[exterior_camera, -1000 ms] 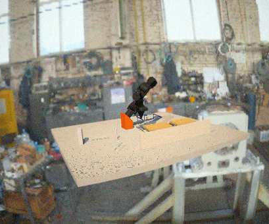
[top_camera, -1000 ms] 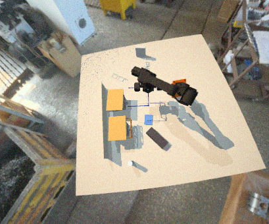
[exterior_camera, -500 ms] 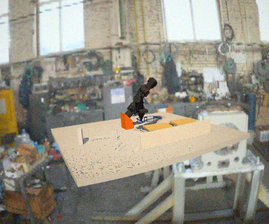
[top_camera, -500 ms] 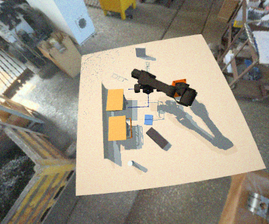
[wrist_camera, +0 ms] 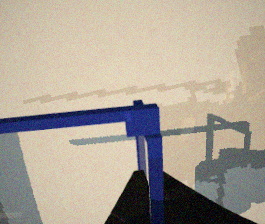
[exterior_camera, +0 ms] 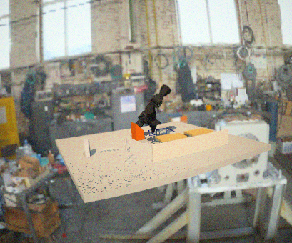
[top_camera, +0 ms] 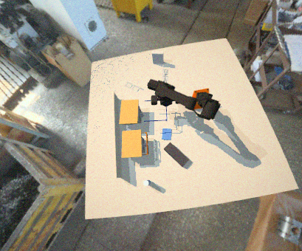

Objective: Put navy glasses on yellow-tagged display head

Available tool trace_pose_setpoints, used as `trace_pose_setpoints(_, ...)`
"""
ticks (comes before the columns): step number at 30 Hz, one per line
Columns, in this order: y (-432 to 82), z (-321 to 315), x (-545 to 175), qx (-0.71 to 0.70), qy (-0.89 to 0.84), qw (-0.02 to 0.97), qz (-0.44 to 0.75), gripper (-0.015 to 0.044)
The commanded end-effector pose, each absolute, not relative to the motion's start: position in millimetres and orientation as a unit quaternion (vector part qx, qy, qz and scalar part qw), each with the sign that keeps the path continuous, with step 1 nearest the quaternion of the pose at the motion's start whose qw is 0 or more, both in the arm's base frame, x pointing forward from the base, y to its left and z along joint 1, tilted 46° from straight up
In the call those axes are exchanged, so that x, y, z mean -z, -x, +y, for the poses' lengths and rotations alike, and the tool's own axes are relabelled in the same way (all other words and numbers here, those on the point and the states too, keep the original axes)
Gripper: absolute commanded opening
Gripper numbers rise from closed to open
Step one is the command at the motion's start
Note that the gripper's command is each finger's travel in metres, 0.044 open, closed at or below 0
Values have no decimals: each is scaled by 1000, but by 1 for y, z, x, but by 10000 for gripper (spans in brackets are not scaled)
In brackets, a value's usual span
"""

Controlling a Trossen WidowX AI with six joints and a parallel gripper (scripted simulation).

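The navy glasses (top_camera: 166, 114) (wrist_camera: 58, 120) hang in my gripper (top_camera: 166, 103) (exterior_camera: 153, 131) (wrist_camera: 148, 187), which is shut on the frame near one corner. One temple stretches left in the wrist view. In the top view the temples point left toward the upper display head (top_camera: 128, 111), with a gap between the front frame and the head. This head has an orange-yellow top and no glasses that I can see. The other display head (top_camera: 131, 143) wears orange glasses (top_camera: 147, 144). The tags and the faces are hidden or too small to tell.
A beige wall (exterior_camera: 189, 147) stands behind the heads. A blue tile (top_camera: 166, 134), a dark box (top_camera: 176, 154) and a white-topped post (top_camera: 146, 182) stand right of the lower head. An orange block (exterior_camera: 138, 132) is near the arm. A grey upright panel (top_camera: 158, 58) stands at the far edge.
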State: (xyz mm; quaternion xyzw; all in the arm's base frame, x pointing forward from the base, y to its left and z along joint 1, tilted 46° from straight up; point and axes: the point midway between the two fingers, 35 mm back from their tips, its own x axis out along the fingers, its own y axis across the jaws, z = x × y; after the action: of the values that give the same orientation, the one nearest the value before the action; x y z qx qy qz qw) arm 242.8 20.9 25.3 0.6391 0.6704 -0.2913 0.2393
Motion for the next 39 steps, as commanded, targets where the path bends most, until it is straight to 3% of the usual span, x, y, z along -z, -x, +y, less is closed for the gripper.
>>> trace_pose_setpoints(1, -241, 24, -21, 292, -641, 235, 670, 0)
trace_pose_setpoints(39, -261, 35, -8, 289, -646, 237, 666, 0)
